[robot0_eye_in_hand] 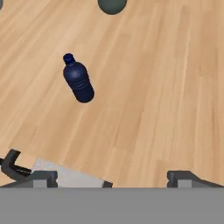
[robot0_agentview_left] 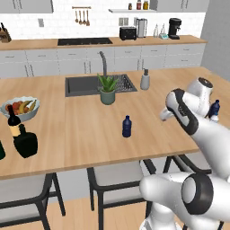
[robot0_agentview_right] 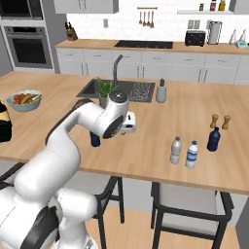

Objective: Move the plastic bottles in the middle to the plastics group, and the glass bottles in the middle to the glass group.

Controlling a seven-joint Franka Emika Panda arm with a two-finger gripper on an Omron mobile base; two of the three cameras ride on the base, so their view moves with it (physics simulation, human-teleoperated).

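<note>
Jaws wide, empty over bare counter right of navy bottle [robot0_eye_in_hand: 78, 81]; right view shows 3 grouped bottles [robot0_agentview_right: 184, 152].

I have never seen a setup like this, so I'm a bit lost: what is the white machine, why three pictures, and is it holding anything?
The white machine is a robot arm on a driving base, in a computer-drawn kitchen. Two pictures come from cameras on the base, behind the arm to its left and right; the third comes from a camera on the hand, looking down along the gripper, a two-finger claw.

On the wooden island counter stands a small dark navy plastic bottle, alone in the middle. On one side are a squat black flask-shaped bottle, a tall wine bottle with a tan label and a fruit bowl. On the other side stand a clear greyish bottle with a dark grey cap, a blue-topped pale bottle and another navy bottle.

The gripper is open, above the counter, and holds nothing.
</note>
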